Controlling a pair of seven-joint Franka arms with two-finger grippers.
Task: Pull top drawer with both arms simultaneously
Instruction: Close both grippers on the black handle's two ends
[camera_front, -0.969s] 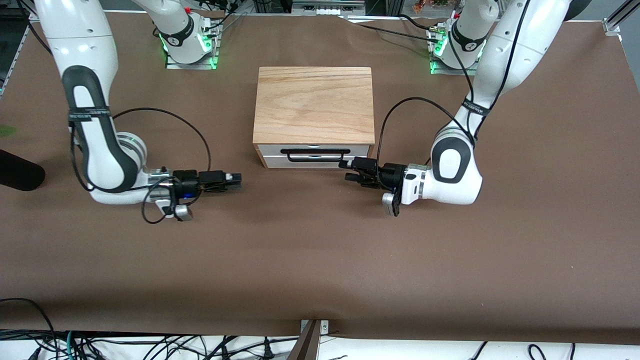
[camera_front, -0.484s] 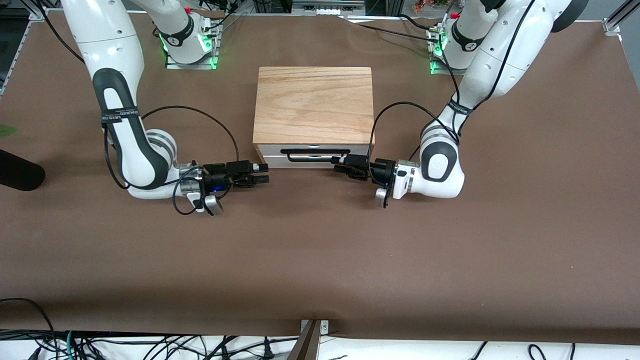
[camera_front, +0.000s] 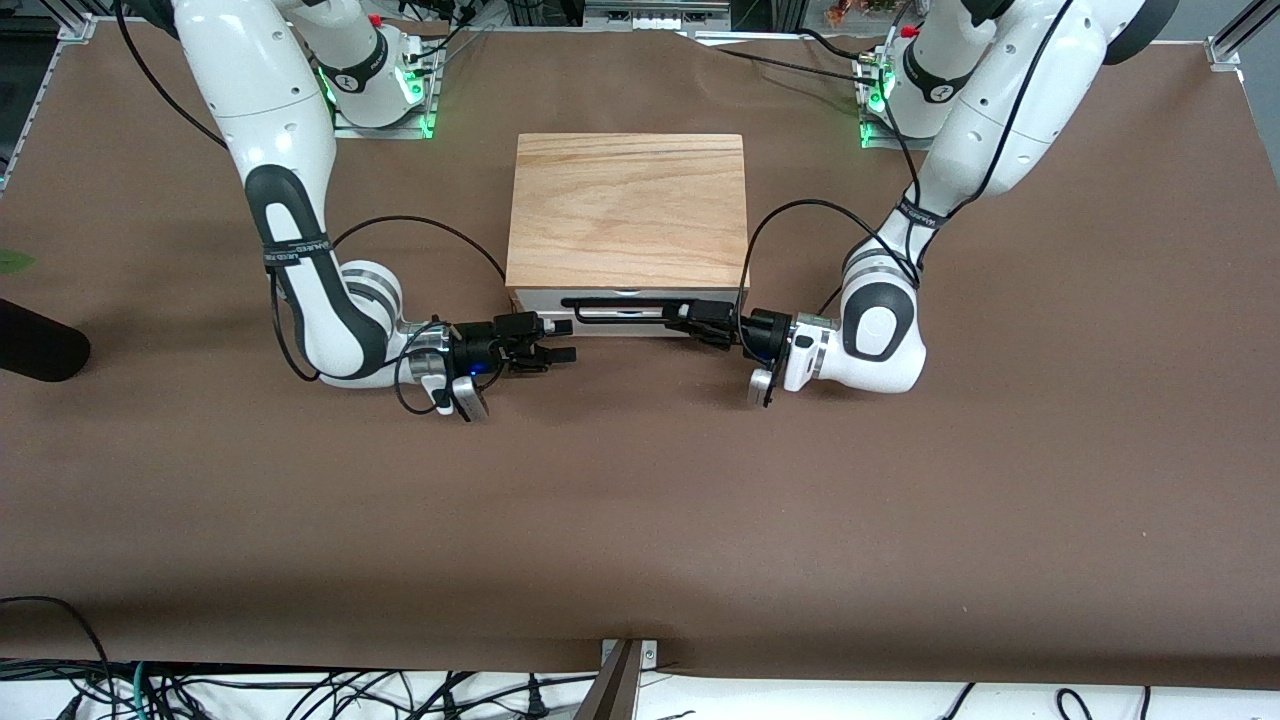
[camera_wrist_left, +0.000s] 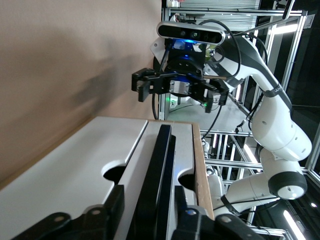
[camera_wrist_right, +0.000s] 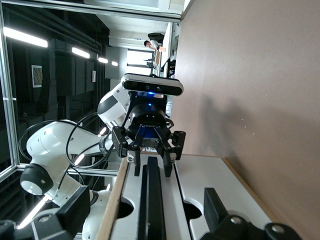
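Covering the whole scene is a brown worktop (camera_front: 640, 520), with a wood-topped cabinet (camera_front: 628, 210) standing midway between the two arm bases, closer to the worktop's base edge than to its camera edge.

Both arms curve down from their bases and lie low over the worktop, their grippers pointing inward at each other along the cabinet's front. The left arm (camera_front: 960, 130) comes from the left arm's end, the right arm (camera_front: 290, 190) from the right arm's end.

The top drawer (camera_front: 610, 313) sits in the cabinet front with its white panel facing the front camera; it looks closed or nearly so. Its black bar handle (camera_front: 625, 303) runs along the panel.

The left gripper (camera_front: 700, 322) is at the handle's end toward the left arm; in the left wrist view its fingers (camera_wrist_left: 107, 212) stand one on each side of the bar, partly closed, and whether they press on it cannot be told.

The right gripper (camera_front: 550, 342) hangs low over the worktop at the handle's end toward the right arm, fingers (camera_wrist_right: 220, 210) spread wide and holding nothing.
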